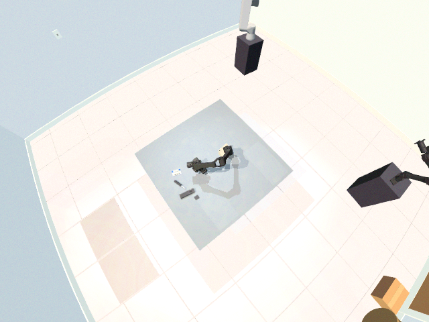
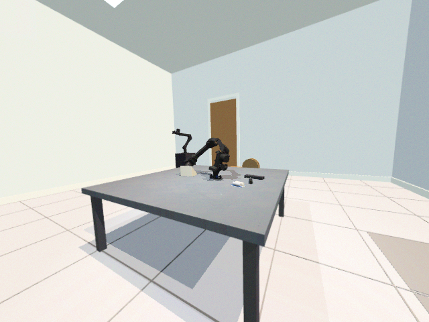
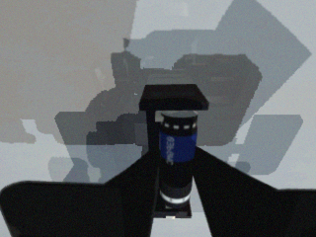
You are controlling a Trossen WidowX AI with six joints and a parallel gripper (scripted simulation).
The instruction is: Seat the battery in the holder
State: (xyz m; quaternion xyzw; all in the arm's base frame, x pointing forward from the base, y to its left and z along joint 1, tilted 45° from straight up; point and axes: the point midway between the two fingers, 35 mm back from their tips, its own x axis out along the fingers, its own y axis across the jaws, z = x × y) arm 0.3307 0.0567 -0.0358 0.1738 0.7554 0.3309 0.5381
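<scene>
and here in the wrist view is the battery (image 3: pixel 177 148), blue band and dark ends in plain sight, clamped between the fingers of the gripper (image 3: pixel 175 151) (image 2: pixel 216 176). neither of the wider views gives us that: the exterior offers only a speck of blue down at the fingertips, low over the table (image 1: pixel 214 215) (image 2: pixel 173 200), and from the top the arm (image 1: pixel 208 164) (image 2: pixel 202 152) covers the spot

the top view does add a small dark block (image 1: pixel 196 196) beside the long dark case (image 1: pixel 187 193) (image 2: pixel 254 177), a block i can't pick out in the exterior. near the case lies a slim dark tool (image 1: pixel 177 183) (image 2: pixel 250 180)

now the containers: the black holder (image 3: pixel 174 97) shows its raised end just past one end of the battery, a bit more of it beyond the other, and the battery lines up along it from above. whether it is down flat, or under the lip, i can't tell; the fingers hide the sides and the spring is hard to make out. the white-and-blue item (image 1: pixel 176 172) (image 2: pixel 238 184) is too small to read for contents
</scene>
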